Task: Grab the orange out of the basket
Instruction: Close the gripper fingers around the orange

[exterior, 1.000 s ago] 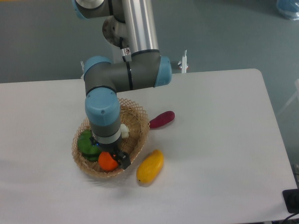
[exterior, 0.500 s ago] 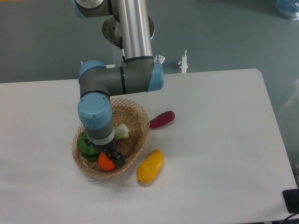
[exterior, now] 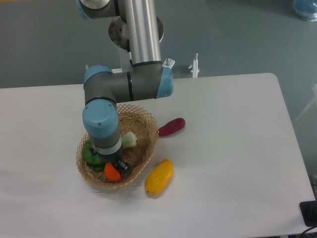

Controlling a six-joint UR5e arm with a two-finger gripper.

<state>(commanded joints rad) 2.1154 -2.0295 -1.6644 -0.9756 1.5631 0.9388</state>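
Note:
The orange (exterior: 111,172) lies at the front edge inside the tan wicker basket (exterior: 146,133). My gripper (exterior: 115,170) points straight down into the basket and straddles the orange. One black finger (exterior: 124,168) presses against the orange's right side. The other finger is hidden behind the wrist and the fruit. The orange still rests low in the basket, partly covered by the gripper.
A green vegetable (exterior: 89,153) and a pale white-green item (exterior: 130,139) also lie in the basket beside my wrist. A yellow mango-shaped fruit (exterior: 159,176) lies on the table right of the basket. A dark red-purple vegetable (exterior: 172,126) lies behind it.
My wrist moved left and down into the basket over the orange, then stopped. The visible finger has drawn in against the orange, and less of the fruit shows now.

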